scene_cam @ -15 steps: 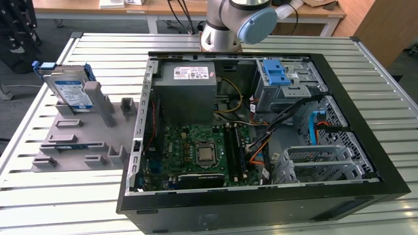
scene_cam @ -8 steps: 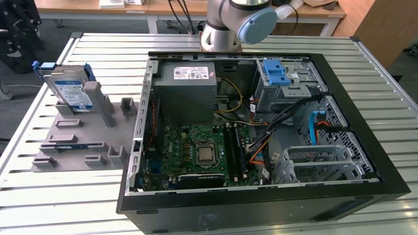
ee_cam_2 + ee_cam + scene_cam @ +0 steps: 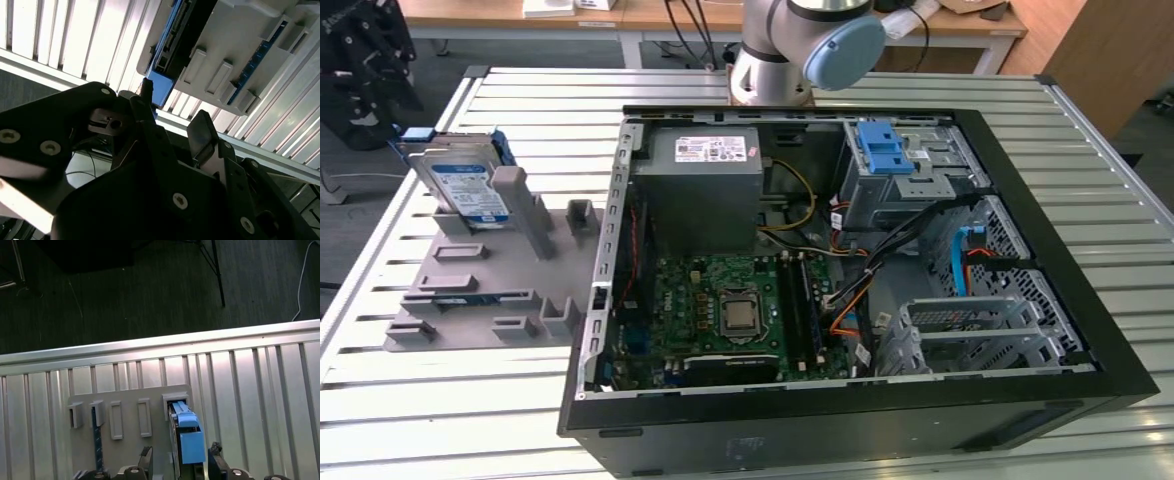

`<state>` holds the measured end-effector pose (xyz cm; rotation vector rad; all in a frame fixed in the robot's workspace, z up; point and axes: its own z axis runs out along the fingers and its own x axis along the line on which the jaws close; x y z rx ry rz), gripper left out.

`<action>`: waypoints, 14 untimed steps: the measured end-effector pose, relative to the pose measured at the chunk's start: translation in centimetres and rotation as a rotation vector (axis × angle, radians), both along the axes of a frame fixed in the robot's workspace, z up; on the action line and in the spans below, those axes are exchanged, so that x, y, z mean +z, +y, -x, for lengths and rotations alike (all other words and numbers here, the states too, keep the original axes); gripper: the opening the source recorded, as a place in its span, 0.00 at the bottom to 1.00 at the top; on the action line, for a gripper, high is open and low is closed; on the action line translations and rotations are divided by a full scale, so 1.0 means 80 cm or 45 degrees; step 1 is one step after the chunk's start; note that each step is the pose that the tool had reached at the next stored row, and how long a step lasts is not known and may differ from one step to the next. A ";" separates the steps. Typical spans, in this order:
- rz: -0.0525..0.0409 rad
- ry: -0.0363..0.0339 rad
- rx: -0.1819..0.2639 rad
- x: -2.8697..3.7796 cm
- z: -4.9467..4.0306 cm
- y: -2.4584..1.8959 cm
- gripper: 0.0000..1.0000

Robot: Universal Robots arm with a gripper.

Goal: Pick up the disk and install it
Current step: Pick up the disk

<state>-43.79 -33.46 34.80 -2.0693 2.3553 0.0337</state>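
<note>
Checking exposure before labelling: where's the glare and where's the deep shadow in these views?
Exterior view: even light, the disk plainly lit. Second wrist view: glare whitens the table slats, the gripper is a dark silhouette. First wrist view: the floor beyond is dark.

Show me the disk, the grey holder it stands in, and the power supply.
disk (image 3: 464,190), exterior view, its blue-and-white label
grey holder (image 3: 520,270), exterior view, its flat base
power supply (image 3: 700,205), exterior view, its grey face
</note>
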 end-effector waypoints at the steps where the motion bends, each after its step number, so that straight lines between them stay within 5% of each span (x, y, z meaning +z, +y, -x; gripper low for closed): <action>1: 0.000 0.0002 0.000 -0.0021 0.000 0.0001 0.55; 14: 0.000 0.0001 0.004 -0.0045 0.000 0.0002 0.55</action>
